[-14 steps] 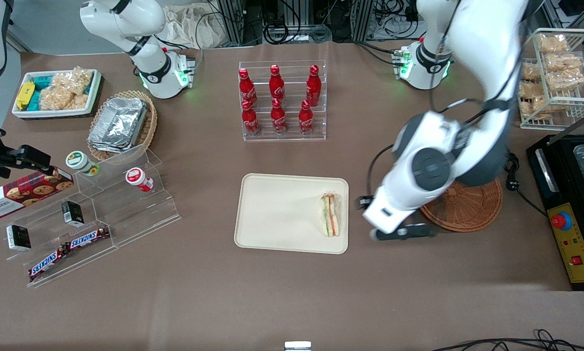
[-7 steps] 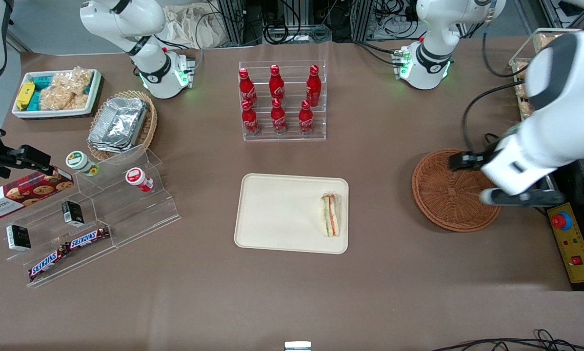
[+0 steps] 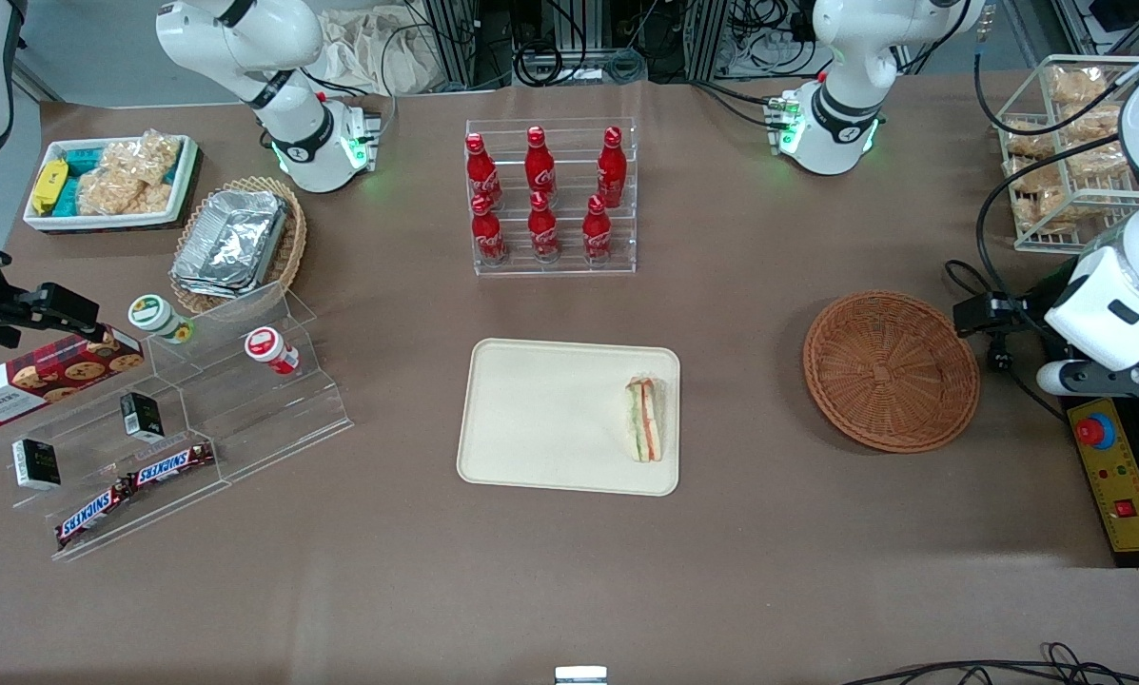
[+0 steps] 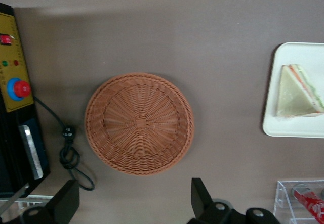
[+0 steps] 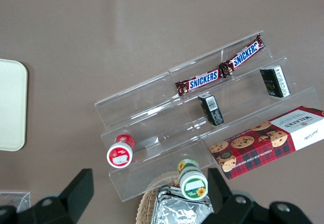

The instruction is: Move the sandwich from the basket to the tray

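Note:
The sandwich (image 3: 645,419) lies flat on the cream tray (image 3: 550,419), close to the rim on the working arm's end. It also shows in the left wrist view as the sandwich (image 4: 298,91) on the tray (image 4: 296,127). The reddish-brown wicker basket (image 3: 891,369) (image 4: 139,123) holds nothing. My gripper (image 3: 1088,381) (image 4: 134,196) hangs high beside the basket, over the black control box. It is open, its fingers spread wide and nothing between them.
A black control box with a red button (image 3: 1094,433) and a coiled cable (image 3: 997,360) lie next to the basket. A rack of cola bottles (image 3: 550,195) stands farther from the camera than the tray. A wire rack of snacks (image 3: 1073,152) sits near the working arm's base.
The arm has swung from beside the tray, across the basket, out to the working arm's end of the table. The sandwich has stayed put on the tray.

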Robot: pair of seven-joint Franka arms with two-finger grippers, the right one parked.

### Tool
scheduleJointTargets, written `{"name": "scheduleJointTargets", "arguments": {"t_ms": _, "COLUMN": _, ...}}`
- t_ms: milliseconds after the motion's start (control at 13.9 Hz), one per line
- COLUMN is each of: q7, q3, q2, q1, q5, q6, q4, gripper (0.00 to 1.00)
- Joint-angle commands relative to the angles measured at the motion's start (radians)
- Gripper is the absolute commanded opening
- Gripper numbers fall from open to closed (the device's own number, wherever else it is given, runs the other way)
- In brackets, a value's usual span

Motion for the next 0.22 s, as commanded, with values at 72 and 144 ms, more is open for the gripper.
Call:
{"name": "scheduleJointTargets", "arguments": {"t_ms": 72, "q7": 0.004, "q3": -0.005, "q2": 0.029, "q1": 0.003, "q5": 0.053, "q6": 0.003, "q4": 0.05, "gripper": 0.99}}
{"name": "scheduleJointTargets", "arguments": {"t_ms": 144, "q7": 0.001, "q3": -0.007, "q2": 0.028, "q1": 0.003, "q5": 0.053, "q6": 0.003, "q4": 0.048, "gripper": 0.99}}
